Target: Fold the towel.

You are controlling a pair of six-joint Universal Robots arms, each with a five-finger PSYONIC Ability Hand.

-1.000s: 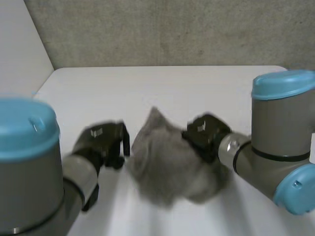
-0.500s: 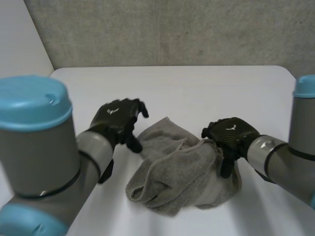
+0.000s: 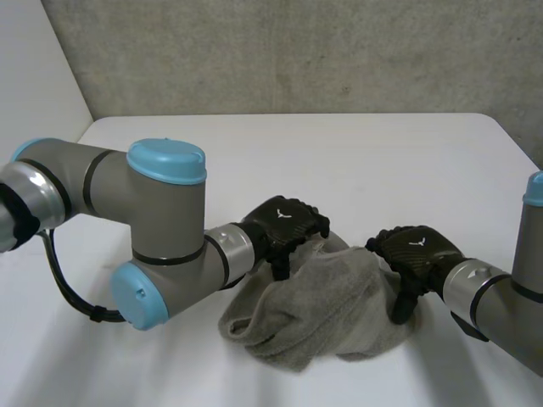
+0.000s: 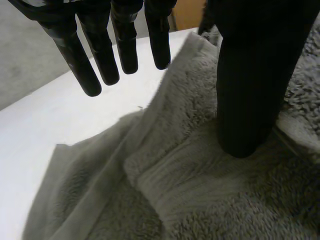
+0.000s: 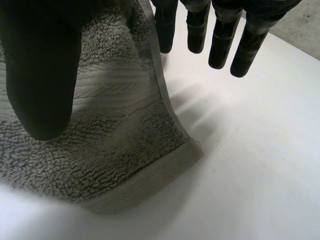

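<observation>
A grey terry towel (image 3: pixel 318 309) lies crumpled in a soft heap on the smooth white surface (image 3: pixel 339 161), between the two hands. The left hand (image 3: pixel 284 225) rests at its far left edge, fingers (image 4: pixel 125 45) straight and spread, thumb pressing a flat woven band. The right hand (image 3: pixel 416 253) is at the right edge, fingers (image 5: pixel 222 42) straight beyond the stitched hem (image 5: pixel 150 180), gripping nothing.

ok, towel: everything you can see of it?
The towel is grey terry cloth with a flat hemmed border, crumpled in a loose heap on the white table, not yet folded. The left robot hand is at its left edge and the right robot hand at its right edge; each thumb rests on the pile, with straight fingers out past the edge.
</observation>
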